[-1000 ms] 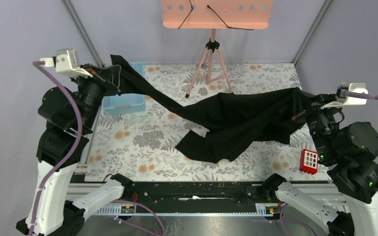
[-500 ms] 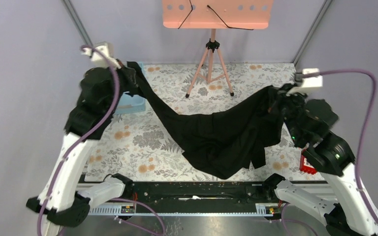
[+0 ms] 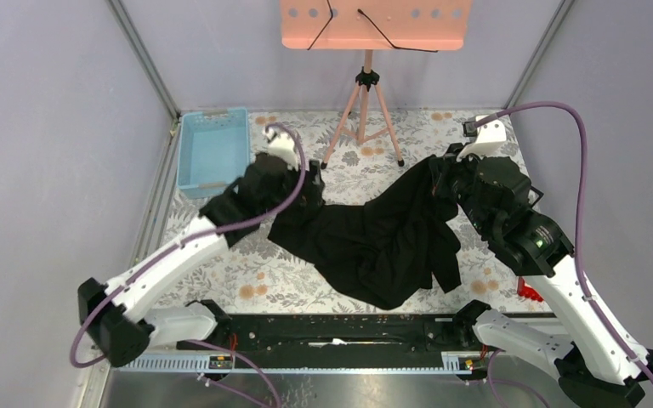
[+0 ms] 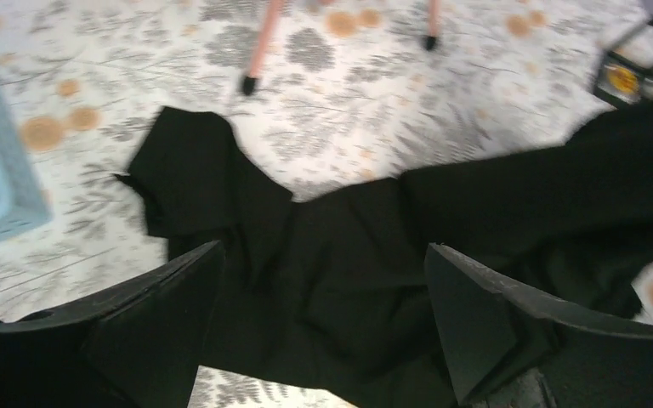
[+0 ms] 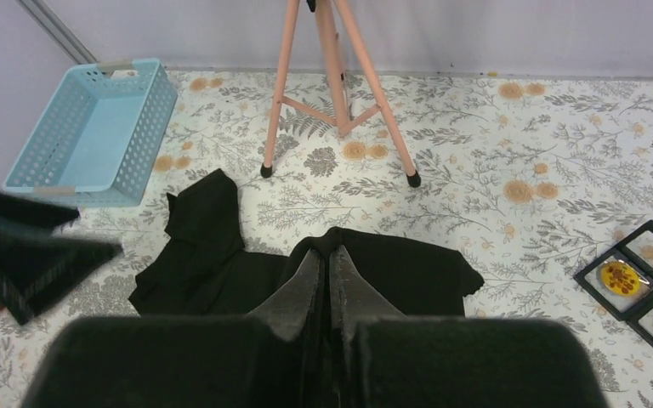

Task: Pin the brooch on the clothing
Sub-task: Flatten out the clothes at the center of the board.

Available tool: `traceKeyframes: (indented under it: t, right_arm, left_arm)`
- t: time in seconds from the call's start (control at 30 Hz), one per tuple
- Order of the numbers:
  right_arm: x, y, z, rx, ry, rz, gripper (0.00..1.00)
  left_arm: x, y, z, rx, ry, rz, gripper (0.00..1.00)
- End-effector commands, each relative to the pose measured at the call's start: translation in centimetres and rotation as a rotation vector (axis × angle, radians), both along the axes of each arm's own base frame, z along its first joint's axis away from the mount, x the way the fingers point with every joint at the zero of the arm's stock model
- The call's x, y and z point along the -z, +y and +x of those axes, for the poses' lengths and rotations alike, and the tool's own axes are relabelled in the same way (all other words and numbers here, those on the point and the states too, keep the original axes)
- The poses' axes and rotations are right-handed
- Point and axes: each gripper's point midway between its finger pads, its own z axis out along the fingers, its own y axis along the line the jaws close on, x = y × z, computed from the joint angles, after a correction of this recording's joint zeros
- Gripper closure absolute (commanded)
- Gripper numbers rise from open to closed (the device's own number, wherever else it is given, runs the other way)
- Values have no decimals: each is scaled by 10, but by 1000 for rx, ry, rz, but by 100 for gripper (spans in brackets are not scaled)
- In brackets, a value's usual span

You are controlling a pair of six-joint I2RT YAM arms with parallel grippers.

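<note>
Two arms reach over the floral worktop (image 3: pixel 259 268).

Top view:
- The black shirt (image 3: pixel 374 242) lies crumpled at centre and trails toward 5 o'clock.
- Its right part is drawn up to the right hand (image 3: pixel 436 170) at 2 o'clock, which is pinched tight on the fabric.
- The left hand (image 3: pixel 312 195) is at the shirt's 10 o'clock end. Its spread is not readable from here.
- A blue basket (image 3: pixel 212 153) sits at 10 o'clock, apart from the shirt.
- A pink tripod (image 3: pixel 364 115) stands at 12 o'clock with a pink board (image 3: pixel 374 21) on top.
- A red object (image 3: pixel 527 289) at 4 o'clock is mostly hidden by the right arm.

Left wrist view:
- Both fingers (image 4: pixel 136 327) are spread wide with nothing gripped between them.
- The shirt lies under the gap and fills the lower half of the view. The fingers do not touch the fabric.
- One flap of cloth sticks out at 10 o'clock.
- The tripod feet are at 12 o'clock and a basket corner at 9 o'clock.
- A black tray (image 4: pixel 638 89) shows blurred at 2 o'clock.

Right wrist view:
- The two fingers (image 5: pixel 310 285) are pressed together, with black fabric bunched around them at 6 o'clock.
- Beyond the tips the shirt lies on the worktop from 9 to 3 o'clock.
- The basket is at 10 o'clock and the tripod at 12 o'clock.
- The divided tray at 4 o'clock is near the shirt but not touching it. It holds round gold-toned brooches (image 5: pixel 621 277), too small for detail.
- Dark blurred shapes show at 9 o'clock.
</note>
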Motion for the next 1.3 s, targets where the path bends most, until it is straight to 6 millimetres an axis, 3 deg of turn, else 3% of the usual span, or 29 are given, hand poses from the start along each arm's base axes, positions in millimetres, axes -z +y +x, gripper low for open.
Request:
traceKeyframes:
  t: [0.0,0.2,0.27,0.33,0.47,0.57,0.77,0.93,1.0,1.1,1.2,1.27]
  right_arm:
    - [-19,-1,4,32,-55,64,100]
    - [-31,-14,7,107,-67,50,100]
    - [-38,-19,7,138,-71,58,100]
    - [-45,-23,6,156,-66,60,100]
    - [-64,-28,0,154,-94,78,100]
    - [-72,-31,-3,152,-105,76,100]
    - [-80,-33,-12,126,-118,94,100]
    - [-87,-35,-16,118,-139,108,100]
    - [-90,-36,-18,114,-145,112,100]
    - [-94,-38,-23,106,-156,124,100]
    - [-98,-42,-28,103,-170,127,100]
    - [-100,-47,-31,115,-182,120,100]
  left_arm:
    - [-34,-30,-32,51,-210,-192,1]
    - [3,-119,-113,314,-182,-420,1]
    - [4,-148,-135,380,-175,-465,1]
    - [5,-176,-152,440,-162,-496,1]
    - [31,-225,-174,517,-121,-471,1]
    - [51,-240,-175,498,-123,-420,1]
    - [84,-242,-159,394,-140,-308,1]
    - [112,-268,-169,437,-82,-281,3]
    - [127,-270,-165,405,-72,-220,11]
    - [132,-261,-154,330,-91,-173,66]
    - [106,-240,-143,266,-164,-181,95]
    - [71,-215,-132,200,-240,-166,100]
